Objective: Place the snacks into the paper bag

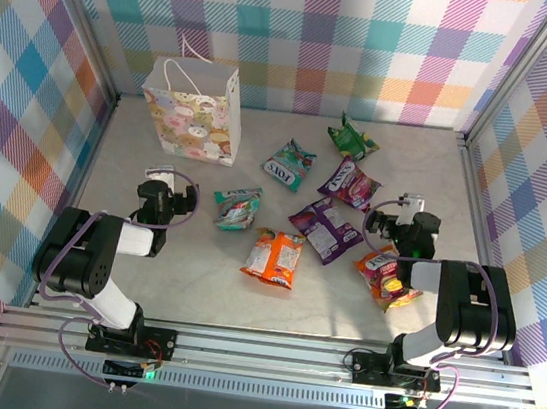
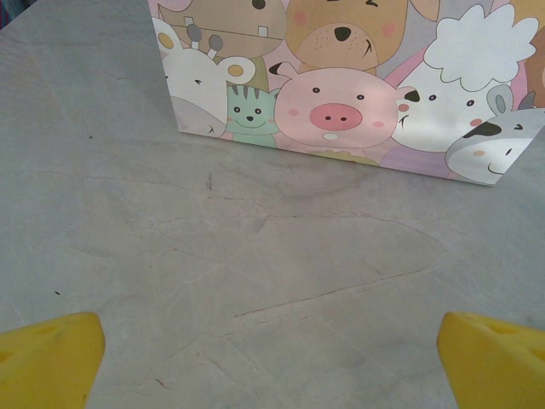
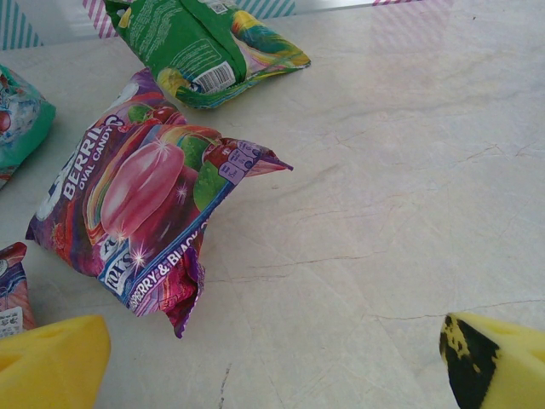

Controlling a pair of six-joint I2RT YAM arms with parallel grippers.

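From above, the paper bag [image 1: 193, 108] is standing upright at the far left of the desk [image 1: 192, 285]. The snacks [image 1: 275, 256] are lying scattered across the middle and right, all outside the bag. The right arm [image 1: 451, 309] is partly hiding an orange packet [image 1: 385, 277].

At the left wrist, the left pincer [image 2: 272, 366] is gaping wide over bare desk, facing the bag's animal print.

At the right wrist, the right pincer [image 3: 272, 362] is gaping wide and empty near a berry packet [image 3: 145, 213] and a green packet [image 3: 196, 43].
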